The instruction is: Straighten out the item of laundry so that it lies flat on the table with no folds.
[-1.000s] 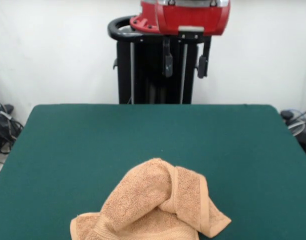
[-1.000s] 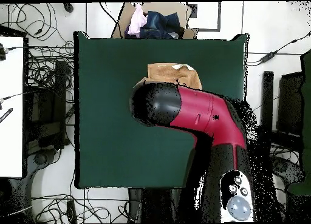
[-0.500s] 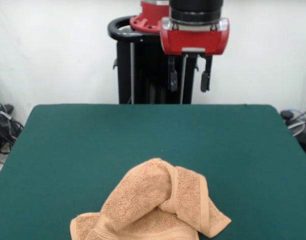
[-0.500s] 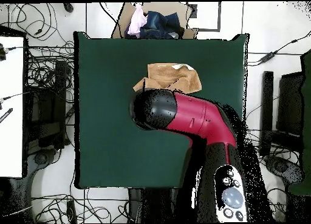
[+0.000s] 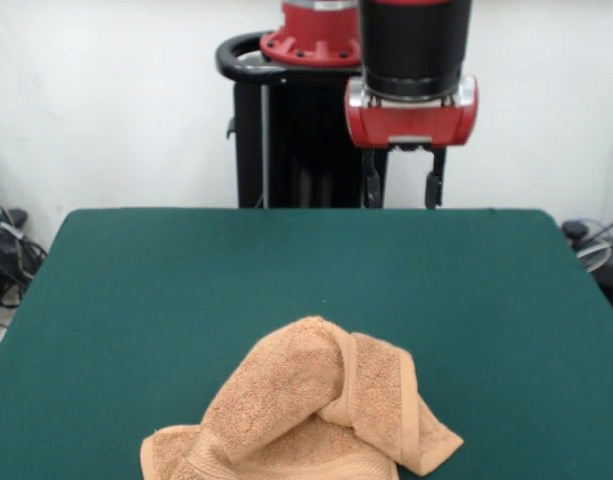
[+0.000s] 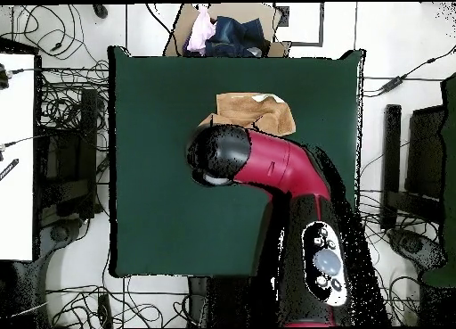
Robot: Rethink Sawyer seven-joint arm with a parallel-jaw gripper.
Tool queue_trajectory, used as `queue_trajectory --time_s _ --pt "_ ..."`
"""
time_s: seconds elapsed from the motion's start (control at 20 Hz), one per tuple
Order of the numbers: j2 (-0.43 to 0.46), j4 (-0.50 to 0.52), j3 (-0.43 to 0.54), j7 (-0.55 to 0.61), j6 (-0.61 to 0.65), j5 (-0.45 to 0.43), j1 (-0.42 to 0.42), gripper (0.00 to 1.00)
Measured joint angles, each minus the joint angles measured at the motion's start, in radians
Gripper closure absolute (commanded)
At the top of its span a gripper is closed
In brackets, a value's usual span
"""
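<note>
Cables (image 5: pixel 4 250) are lying on the floor beyond the left edge of the green counter (image 5: pixel 166 290) in the front view. Further right, the towel (image 5: pixel 301 415) is sitting crumpled on the counter, close to the edge nearest the camera and roughly midway between the counter's left and right edges. It is peach-orange, bunched into a rounded hump in the middle, with one flap folding over the hump and a woven border band running down its right side. Its left corner is spreading flat toward the near edge and its right corner is pointing out toward the counter's right side. Above and to the right of the towel, the red and black arm (image 5: pixel 414 60) is hanging high over the middle of the counter with the pincer (image 5: pixel 403 186) pointing straight down. The two dark fingers (image 5: pixel 371 187) are standing apart with a clear gap between them, released and gripping nothing, well apart from the towel.

In the overhead view, the towel (image 6: pixel 258 113) is lying in the upper middle part of the counter (image 6: pixel 151 147), near the edge opposite the robot's base, with the arm's dark rounded end (image 6: pixel 218 154) just beside it, covering part of its lower edge. A heap of other clothes (image 6: pixel 223 33) is lying off the counter beyond that same edge.
</note>
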Motion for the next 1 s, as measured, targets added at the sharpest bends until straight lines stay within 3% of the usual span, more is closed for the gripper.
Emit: queue_trajectory --time_s 0.3,0.6,1.0 --pt "0.041 -0.037 -0.008 0.001 0.067 0.013 0.014 0.0" --pt "0.102 -0.219 -0.024 0.001 0.327 0.013 0.079 0.0" --pt "0.159 -0.386 -0.029 0.001 0.418 0.011 0.092 0.0"
